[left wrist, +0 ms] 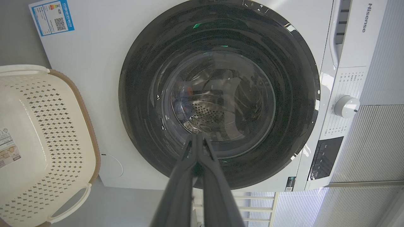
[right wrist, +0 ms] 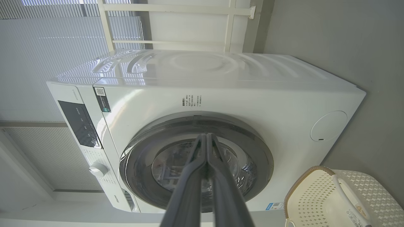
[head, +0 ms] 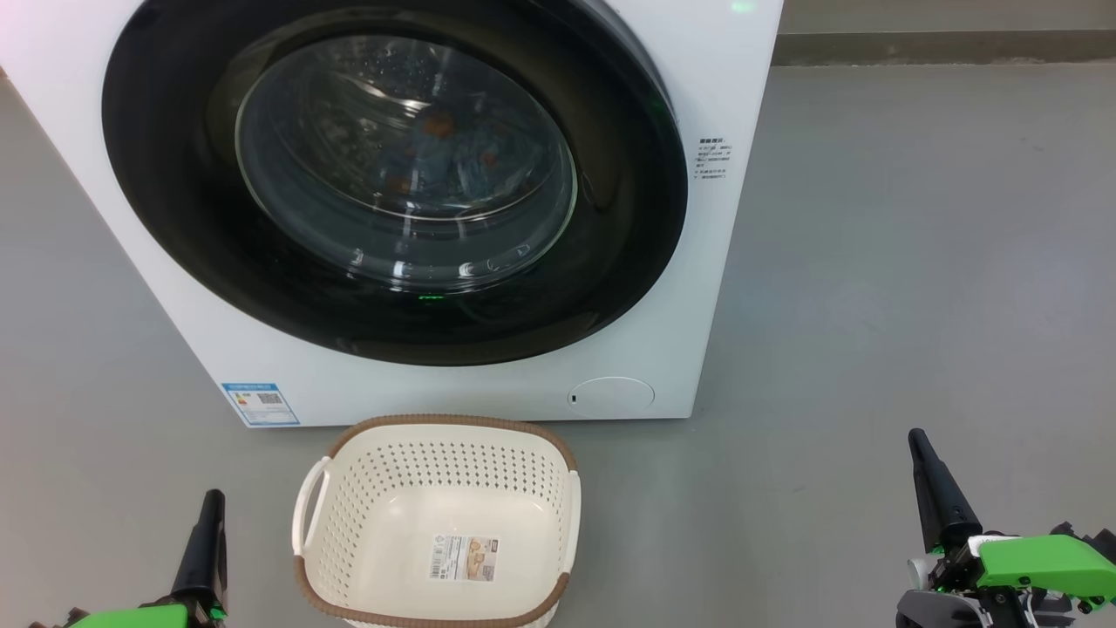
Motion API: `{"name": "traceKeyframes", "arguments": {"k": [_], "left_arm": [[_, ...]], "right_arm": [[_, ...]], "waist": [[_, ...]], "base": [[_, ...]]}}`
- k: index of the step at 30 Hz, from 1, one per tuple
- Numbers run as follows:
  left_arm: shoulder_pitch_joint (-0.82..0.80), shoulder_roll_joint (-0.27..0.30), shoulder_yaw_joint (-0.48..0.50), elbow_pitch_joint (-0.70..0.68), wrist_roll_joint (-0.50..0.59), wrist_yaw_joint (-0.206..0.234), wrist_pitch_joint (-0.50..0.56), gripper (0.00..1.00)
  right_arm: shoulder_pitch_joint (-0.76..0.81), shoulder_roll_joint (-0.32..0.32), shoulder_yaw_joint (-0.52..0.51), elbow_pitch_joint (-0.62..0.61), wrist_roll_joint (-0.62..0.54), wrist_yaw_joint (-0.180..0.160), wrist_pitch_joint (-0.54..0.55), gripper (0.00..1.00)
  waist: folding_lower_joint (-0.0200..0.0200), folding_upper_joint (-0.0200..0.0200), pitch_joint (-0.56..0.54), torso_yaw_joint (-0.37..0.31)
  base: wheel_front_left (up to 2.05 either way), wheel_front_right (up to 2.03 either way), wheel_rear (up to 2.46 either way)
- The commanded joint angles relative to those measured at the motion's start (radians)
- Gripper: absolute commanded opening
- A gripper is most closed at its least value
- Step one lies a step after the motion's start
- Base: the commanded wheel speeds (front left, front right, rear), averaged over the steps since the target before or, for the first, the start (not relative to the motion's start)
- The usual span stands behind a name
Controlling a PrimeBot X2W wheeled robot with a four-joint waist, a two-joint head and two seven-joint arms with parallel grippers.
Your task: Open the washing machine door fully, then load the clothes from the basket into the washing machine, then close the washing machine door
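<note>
Nearest to me, the left gripper [head: 212,504] and the right gripper [head: 922,453] sit low at either side, each pair of long dark fingers pressed together and pinching nothing; I judge they are parked wide apart so as to keep clear of the machine's front; between them stands the basket [head: 453,421], a rounded cream plastic tub with perforated walls, a brown woven-look rim and two side handles; it holds no laundry, only the sticker [head: 465,558] on its smooth bottom; it sits just in front of the washing machine [head: 261,349], presumably placed there for short reaches to the drum; the machine is a glossy white box with a blue energy label [head: 260,403] and a small round flap [head: 610,394] low on its face; the washing machine door [head: 174,218] lies flush against it, a wide shiny black ring around a bulging clear glass bowl; through that glass I make out the clothes [head: 445,148], pale blue with orange flecks, lying inside the drum; beyond is matt grey floor [head: 915,218]; to my eye the job looks finished.
</note>
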Motion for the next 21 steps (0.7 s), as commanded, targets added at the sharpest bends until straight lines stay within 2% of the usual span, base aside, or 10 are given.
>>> {"name": "traceKeyframes", "arguments": {"k": [1, 21], "left_arm": [[-0.041, 0.015, 0.034, -0.019, 0.002, -0.003, 0.006, 0.0], [-0.041, 0.015, 0.035, -0.019, 0.002, -0.003, 0.006, 0.0]], "right_arm": [[-0.011, 0.001, 0.015, -0.027, 0.0, -0.001, 0.003, 0.0], [-0.012, 0.002, 0.014, -0.026, -0.002, -0.001, 0.004, 0.0]], "waist": [[0.0, -0.0001, 0.0, 0.0], [0.0, -0.0001, 0.0, 0.0]], "base": [[0.0, 0.0, 0.0], [0.0, 0.0, 0.0]]}}
